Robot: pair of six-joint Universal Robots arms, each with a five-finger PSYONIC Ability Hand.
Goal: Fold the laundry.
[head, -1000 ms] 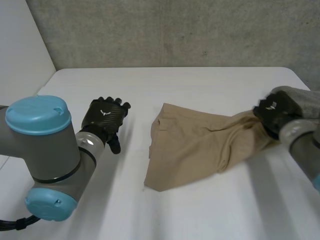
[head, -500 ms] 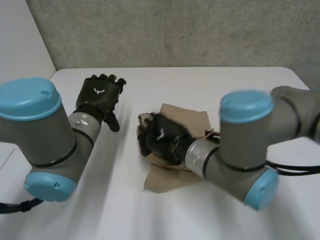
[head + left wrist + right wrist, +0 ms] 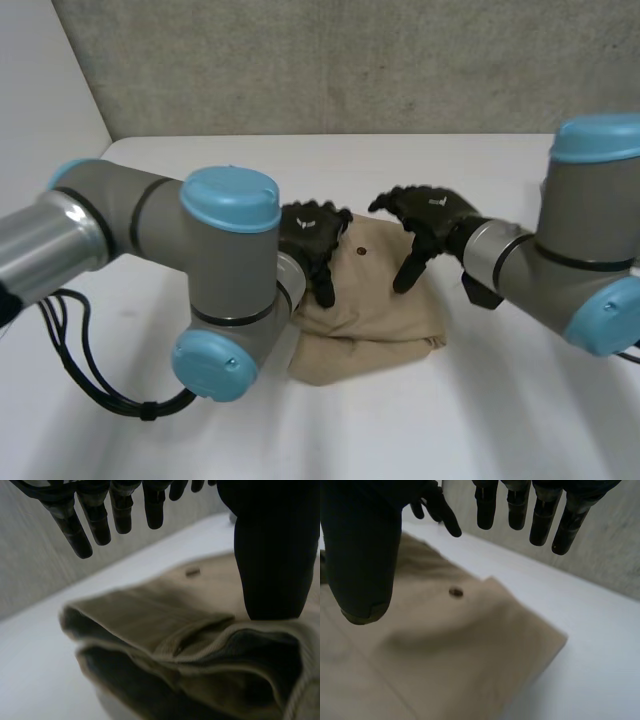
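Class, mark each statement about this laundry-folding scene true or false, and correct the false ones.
1. The beige cloth garment lies folded on the white table. True.
2. The left hand grips a corner of the garment with curled fingers. False: its fingers are straight and open above the garment.
3. A small dark button shows on the garment's upper side. True.
4. The right hand rests on bare table, far from the garment. False: it is over the garment, open, opposite the left hand.
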